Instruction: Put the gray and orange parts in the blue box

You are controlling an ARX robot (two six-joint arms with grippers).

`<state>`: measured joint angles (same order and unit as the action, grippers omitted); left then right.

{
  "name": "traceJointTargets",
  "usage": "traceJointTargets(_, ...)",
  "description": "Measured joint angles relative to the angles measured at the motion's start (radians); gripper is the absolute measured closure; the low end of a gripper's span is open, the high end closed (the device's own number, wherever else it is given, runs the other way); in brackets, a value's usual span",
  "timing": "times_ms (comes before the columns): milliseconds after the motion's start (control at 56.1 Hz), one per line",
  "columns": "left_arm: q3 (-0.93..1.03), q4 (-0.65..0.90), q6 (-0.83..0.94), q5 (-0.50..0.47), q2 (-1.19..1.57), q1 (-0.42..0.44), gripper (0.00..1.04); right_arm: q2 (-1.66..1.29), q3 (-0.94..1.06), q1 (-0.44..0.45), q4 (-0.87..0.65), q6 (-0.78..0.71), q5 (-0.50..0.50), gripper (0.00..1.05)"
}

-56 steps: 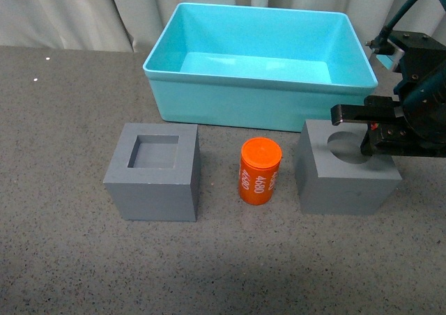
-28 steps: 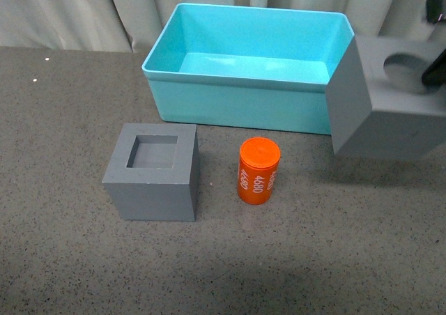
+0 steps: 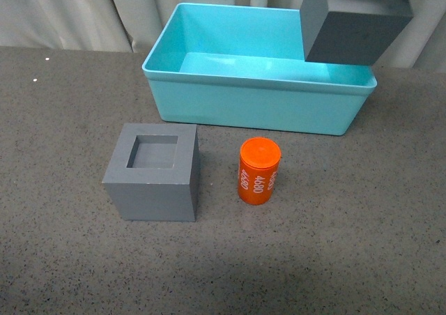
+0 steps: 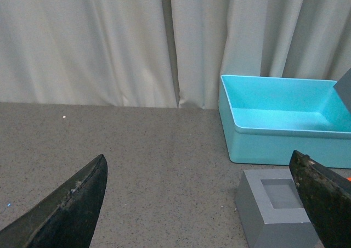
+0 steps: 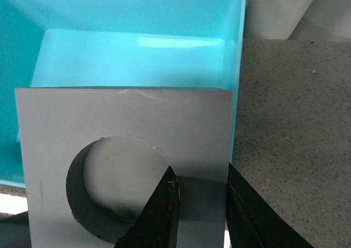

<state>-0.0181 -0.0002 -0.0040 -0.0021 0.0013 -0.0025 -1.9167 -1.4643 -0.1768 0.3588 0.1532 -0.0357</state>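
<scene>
One gray cube [image 3: 352, 29] hangs in the right hand [image 5: 200, 209] above the blue box [image 3: 258, 78]

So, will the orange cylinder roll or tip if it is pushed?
The orange cylinder stands upright on its flat end, so it probably stays put until knocked. It is somewhat taller than wide, so a push near the top may tip it. Once on its round side, it would likely roll.
</scene>
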Motion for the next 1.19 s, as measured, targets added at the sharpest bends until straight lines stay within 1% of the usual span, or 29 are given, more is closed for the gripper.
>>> traceJointTargets(53, 0.0, 0.0, 0.0, 0.0, 0.0, 0.0, 0.07, -0.073, -0.053, -0.002, 0.014, 0.003, -0.012, 0.88)
traceJointTargets(303, 0.0, 0.0, 0.0, 0.0, 0.0, 0.0, 0.07, -0.31, -0.242, -0.007, 0.091, 0.024, -0.008, 0.88)
traceJointTargets(535, 0.0, 0.0, 0.0, 0.0, 0.0, 0.0, 0.07, -0.418, -0.332, -0.009, 0.145, 0.046, -0.008, 0.88)
traceJointTargets(749, 0.0, 0.0, 0.0, 0.0, 0.0, 0.0, 0.07, -0.444, -0.375, -0.009, 0.172, 0.057, -0.008, 0.87)
traceJointTargets(784, 0.0, 0.0, 0.0, 0.0, 0.0, 0.0, 0.07, -0.444, -0.375, -0.009, 0.171, 0.058, -0.008, 0.8)
traceJointTargets(874, 0.0, 0.0, 0.0, 0.0, 0.0, 0.0, 0.07, -0.438, -0.362, -0.009, 0.148, 0.062, -0.013, 0.69)
traceJointTargets(998, 0.0, 0.0, 0.0, 0.0, 0.0, 0.0, 0.07, -0.386, -0.293, -0.009, 0.083, 0.06, -0.014, 0.52)
traceJointTargets(1087, 0.0, 0.0, 0.0, 0.0, 0.0, 0.0, 0.07, -0.297, -0.203, -0.009, -0.008, 0.04, 0.033, 0.34)
traceJointTargets(1105, 0.0, 0.0, 0.0, 0.0, 0.0, 0.0, 0.07, -0.287, -0.194, -0.009, -0.019, 0.036, 0.038, 0.32)
traceJointTargets(1123, 0.0, 0.0, 0.0, 0.0, 0.0, 0.0, 0.07, -0.254, -0.166, -0.009, -0.054, 0.031, 0.046, 0.27)
traceJointTargets(1194, 0.0, 0.0, 0.0, 0.0, 0.0, 0.0, 0.07, -0.155, -0.084, -0.009, -0.142, 0.018, 0.076, 0.12)
